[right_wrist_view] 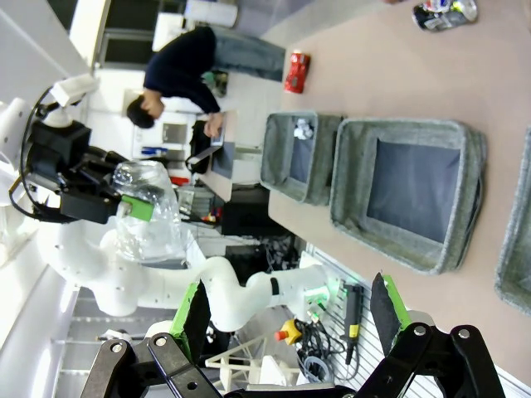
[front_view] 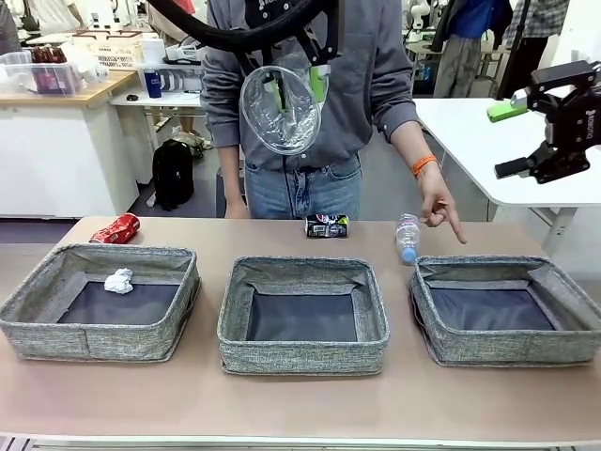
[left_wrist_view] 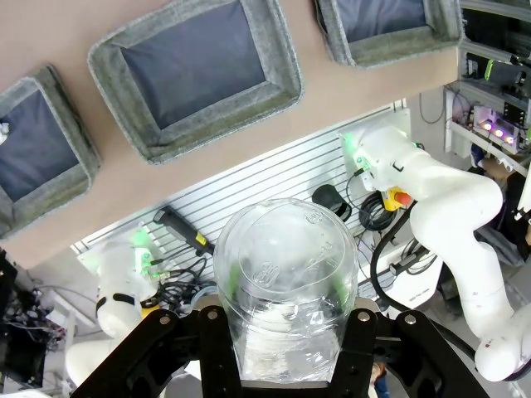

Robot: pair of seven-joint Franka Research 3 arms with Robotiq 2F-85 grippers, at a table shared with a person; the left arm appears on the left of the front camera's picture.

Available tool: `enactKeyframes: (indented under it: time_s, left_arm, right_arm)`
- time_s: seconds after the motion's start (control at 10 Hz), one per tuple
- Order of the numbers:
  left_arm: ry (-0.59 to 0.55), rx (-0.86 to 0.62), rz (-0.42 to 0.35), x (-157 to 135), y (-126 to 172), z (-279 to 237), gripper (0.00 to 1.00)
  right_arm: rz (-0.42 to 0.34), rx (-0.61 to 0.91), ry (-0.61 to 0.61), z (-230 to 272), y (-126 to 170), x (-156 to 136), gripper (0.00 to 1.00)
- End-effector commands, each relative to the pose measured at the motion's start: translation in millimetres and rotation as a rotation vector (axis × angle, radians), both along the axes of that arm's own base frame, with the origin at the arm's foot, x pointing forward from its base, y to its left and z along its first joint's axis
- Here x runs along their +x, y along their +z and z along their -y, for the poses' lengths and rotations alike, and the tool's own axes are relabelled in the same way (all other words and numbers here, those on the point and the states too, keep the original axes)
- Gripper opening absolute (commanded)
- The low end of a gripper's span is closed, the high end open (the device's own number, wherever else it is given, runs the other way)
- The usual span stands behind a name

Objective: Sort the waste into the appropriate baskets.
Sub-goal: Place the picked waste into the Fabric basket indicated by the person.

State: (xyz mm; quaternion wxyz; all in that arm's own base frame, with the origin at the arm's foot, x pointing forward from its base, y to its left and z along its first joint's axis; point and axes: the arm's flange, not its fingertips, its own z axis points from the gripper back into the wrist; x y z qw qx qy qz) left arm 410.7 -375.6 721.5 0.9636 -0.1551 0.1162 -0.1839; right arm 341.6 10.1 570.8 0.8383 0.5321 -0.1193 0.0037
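**Tan bench [front_view: 300,404] under a lifted cup [front_view: 280,111]**

Three grey woven baskets with dark flat bottoms are lined up across the smooth, matt surface: the left basket [front_view: 94,340], the middle basket [front_view: 302,357] and the right basket [front_view: 512,348]. A crumpled paper ball [front_view: 118,280] is seen in the left basket, near its far wall.

Behind the baskets, a red can [front_view: 115,228] is laid on its side at the left. A dark can [front_view: 327,225] is laid on its side near the middle. A bottle [front_view: 407,238] with a blue cap is laid just beside the far left corner of the right basket.

The clear plastic cup is clamped between the fingers of the left end effector [front_view: 293,89], high above the bench and roughly over the middle basket. The right end effector [front_view: 510,139] is held high at the right with its fingers spread wide and nothing between them.

A person is stood at the far side. One hand [front_view: 437,202], with an orange wristband [front_view: 423,164], is pointed downward by the index finger, near the bottle and the far rim of the right basket.

Behind, a white table [front_view: 460,127] is seen at the right and a white counter [front_view: 56,141] loaded with clear boxes at the left. A black backpack [front_view: 173,174] is stood on the floor between them.
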Motion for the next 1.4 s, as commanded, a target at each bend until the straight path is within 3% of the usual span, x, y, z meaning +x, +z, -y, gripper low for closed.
enactKeyframes:
  time_s: [0.0,0.2,0.4,0.6,0.7,0.9,1.0,1.2,1.3]
  left_arm:
    - [-0.017,0.012,0.013,-1.8,0.5,-3.9,0.41]
    - [0.0,0.0,0.0,0.0,0.0,0.0,0.41]
    - [-0.063,-0.114,0.019,3.1,-34.0,27.2,0.41]
    - [-0.074,-0.244,0.089,4.3,-91.4,68.9,0.41]
    - [-0.063,-0.294,0.129,4.7,-118.3,93.5,0.41]
    - [-0.102,-0.416,0.088,5.6,-157.9,150.8,0.41]
    - [-0.067,-0.488,0.088,5.5,-165.0,175.7,0.41]
    - [-0.022,-0.509,0.018,15.3,-193.0,240.3,0.41]
    - [-0.007,-0.467,0.032,22.6,-209.6,273.8,0.41]
  right_arm:
    - [0.008,0.016,-0.008,-0.9,2.2,1.3,1.0]
    - [0.0,0.0,0.0,0.0,0.0,0.0,1.0]
    - [0.023,-0.099,-0.038,41.1,8.3,-18.1,1.0]
    - [0.113,-0.121,-0.257,119.2,37.1,-60.7,1.0]
    - [0.178,-0.049,-0.382,154.4,53.2,-90.0,1.0]
    - [0.294,0.069,-0.503,184.6,59.5,-125.0,1.0]
    - [0.175,-0.038,-0.368,163.7,51.9,-98.0,1.0]
    - [0.175,-0.038,-0.368,163.7,51.9,-98.0,1.0]
    - [0.175,-0.038,-0.368,163.7,51.9,-98.0,1.0]
